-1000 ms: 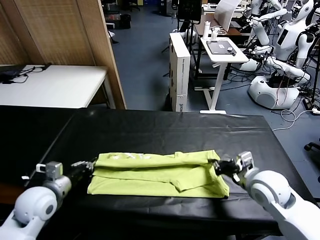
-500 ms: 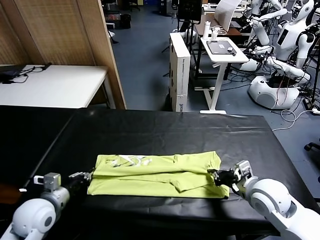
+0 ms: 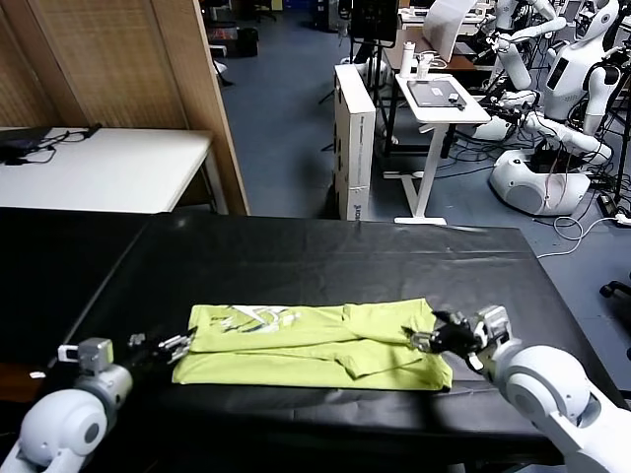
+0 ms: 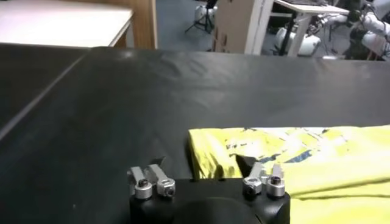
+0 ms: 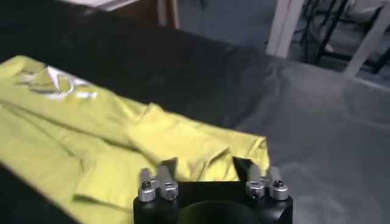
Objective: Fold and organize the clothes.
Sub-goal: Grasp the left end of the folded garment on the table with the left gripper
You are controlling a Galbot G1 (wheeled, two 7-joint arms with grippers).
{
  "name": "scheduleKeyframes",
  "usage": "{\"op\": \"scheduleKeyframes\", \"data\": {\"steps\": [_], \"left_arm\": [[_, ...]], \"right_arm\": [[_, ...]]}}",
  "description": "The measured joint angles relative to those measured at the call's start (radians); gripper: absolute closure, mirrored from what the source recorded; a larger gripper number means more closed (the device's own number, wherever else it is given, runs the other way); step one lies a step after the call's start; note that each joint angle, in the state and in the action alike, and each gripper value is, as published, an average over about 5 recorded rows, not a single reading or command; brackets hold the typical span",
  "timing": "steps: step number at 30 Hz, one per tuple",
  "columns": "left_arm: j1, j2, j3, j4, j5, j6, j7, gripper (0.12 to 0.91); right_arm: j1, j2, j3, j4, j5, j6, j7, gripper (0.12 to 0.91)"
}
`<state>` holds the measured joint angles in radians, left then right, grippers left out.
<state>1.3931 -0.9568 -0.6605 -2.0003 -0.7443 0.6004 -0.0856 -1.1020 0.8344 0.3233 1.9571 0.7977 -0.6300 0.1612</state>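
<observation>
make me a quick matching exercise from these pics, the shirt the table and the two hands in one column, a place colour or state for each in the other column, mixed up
Column 1
1. T-shirt
2. table
3. left hand
4. right hand

Column 2
A. covered in black
B. open, at the end of the shirt with the white print
C. lime green, folded into a long strip
D. open, at the end of the shirt with no print

Pairs: 1-C, 2-A, 3-B, 4-D
</observation>
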Motion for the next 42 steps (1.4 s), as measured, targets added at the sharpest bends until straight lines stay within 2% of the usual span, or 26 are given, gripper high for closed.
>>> {"op": "scheduleKeyframes", "data": {"steps": [7,18,21,23,27,30,33,36,38,40,42], "left_arm": [[-0.094,-0.040,0.052,0.080,0.012,-0.002,0.001,0.123],[-0.154,-0.060,0.087,0.154,0.010,-0.005,0.003,0.123],[-0.155,-0.062,0.089,0.165,0.011,-0.004,0.004,0.124],[-0.154,-0.063,0.089,0.170,0.011,-0.002,0.005,0.146],[-0.153,-0.064,0.089,0.177,0.008,0.001,0.007,0.248],[-0.152,-0.066,0.089,0.180,0.007,0.002,0.009,0.372],[-0.150,-0.066,0.089,0.181,0.006,0.002,0.012,0.548],[-0.150,-0.066,0.089,0.182,0.005,0.000,0.015,0.738],[-0.152,-0.066,0.089,0.185,0.005,-0.004,0.015,0.838],[-0.156,-0.067,0.088,0.192,0.007,-0.009,0.014,0.882],[-0.160,-0.068,0.086,0.200,0.008,-0.012,0.011,0.885]], "right_arm": [[0.031,0.057,-0.015,-0.092,0.000,0.007,0.016,0.118],[0.054,0.082,-0.022,-0.154,0.000,0.001,0.021,0.119],[0.052,0.086,-0.023,-0.157,-0.001,0.000,0.019,0.158],[0.051,0.088,-0.023,-0.159,-0.001,-0.001,0.017,0.228],[0.047,0.093,-0.023,-0.159,-0.002,-0.001,0.015,0.375],[0.046,0.095,-0.023,-0.160,-0.003,0.002,0.014,0.513],[0.044,0.099,-0.020,-0.162,-0.005,0.008,0.014,0.702],[0.041,0.106,-0.017,-0.165,-0.006,0.020,0.023,0.846],[0.039,0.110,-0.014,-0.167,-0.007,0.028,0.031,0.882],[0.037,0.114,-0.013,-0.168,-0.006,0.030,0.033,0.885],[0.035,0.116,-0.012,-0.167,-0.003,0.028,0.028,0.885]]}}
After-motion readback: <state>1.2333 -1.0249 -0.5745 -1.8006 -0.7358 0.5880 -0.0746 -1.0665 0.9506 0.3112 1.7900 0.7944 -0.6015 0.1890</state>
